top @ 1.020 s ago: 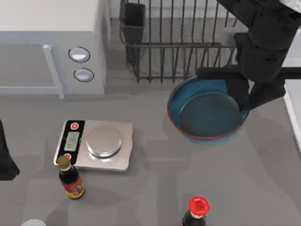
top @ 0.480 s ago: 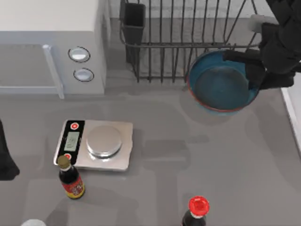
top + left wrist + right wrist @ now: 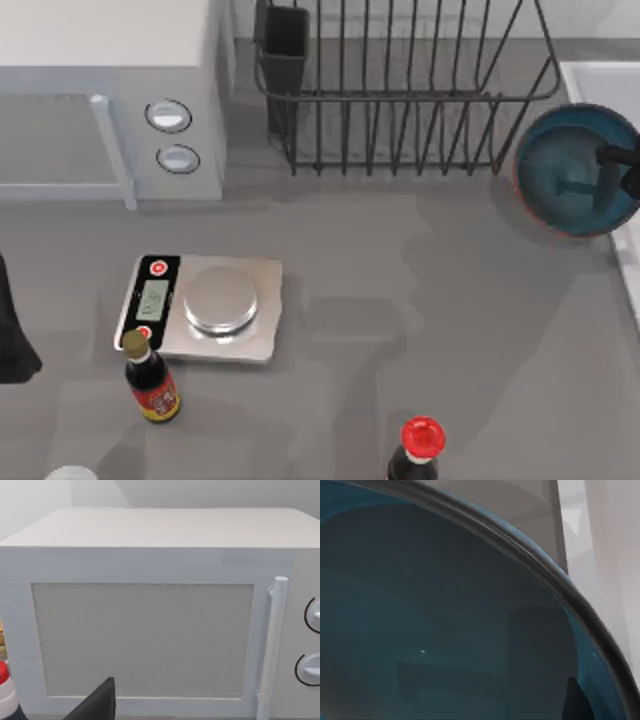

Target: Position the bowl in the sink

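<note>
deep blue bowl (image 3: 570, 175) with reddish rim is held tilted at the sink (image 3: 598, 80) edge; sink's pale, rectangular

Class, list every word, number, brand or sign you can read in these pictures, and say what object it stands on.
No text can be read.
Kitchen scale: its display shows marks too blurred to read.
Small dark bottle: its red and yellow label is too small to read.
Microwave: no lettering seen.
Bowl: no markings seen.
</note>
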You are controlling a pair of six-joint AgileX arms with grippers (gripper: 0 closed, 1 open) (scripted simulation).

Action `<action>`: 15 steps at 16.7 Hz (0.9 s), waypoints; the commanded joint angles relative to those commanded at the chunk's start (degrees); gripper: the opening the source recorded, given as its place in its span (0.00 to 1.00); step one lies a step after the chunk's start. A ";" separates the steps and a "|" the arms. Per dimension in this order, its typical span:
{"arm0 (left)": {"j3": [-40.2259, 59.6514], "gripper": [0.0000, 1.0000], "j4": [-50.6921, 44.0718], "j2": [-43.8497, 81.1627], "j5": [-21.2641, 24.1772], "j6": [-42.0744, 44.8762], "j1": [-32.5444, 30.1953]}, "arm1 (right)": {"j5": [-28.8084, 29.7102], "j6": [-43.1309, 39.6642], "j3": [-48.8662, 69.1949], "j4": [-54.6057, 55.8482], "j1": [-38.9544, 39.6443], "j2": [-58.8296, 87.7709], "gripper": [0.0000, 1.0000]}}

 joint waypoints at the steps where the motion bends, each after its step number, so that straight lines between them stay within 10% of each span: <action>1: 0.00 1.00 0.00 0.00 0.00 0.00 0.00 | -1.19 -1.52 -3.51 6.29 -2.68 -0.67 0.00; 9: 0.00 1.00 0.00 0.00 0.00 0.00 0.00 | -12.21 -9.66 -23.32 50.22 -21.20 -12.32 0.00; 15: 0.00 1.00 0.00 0.00 0.00 0.00 0.00 | -17.11 -10.64 -26.75 62.33 -27.06 -19.97 0.00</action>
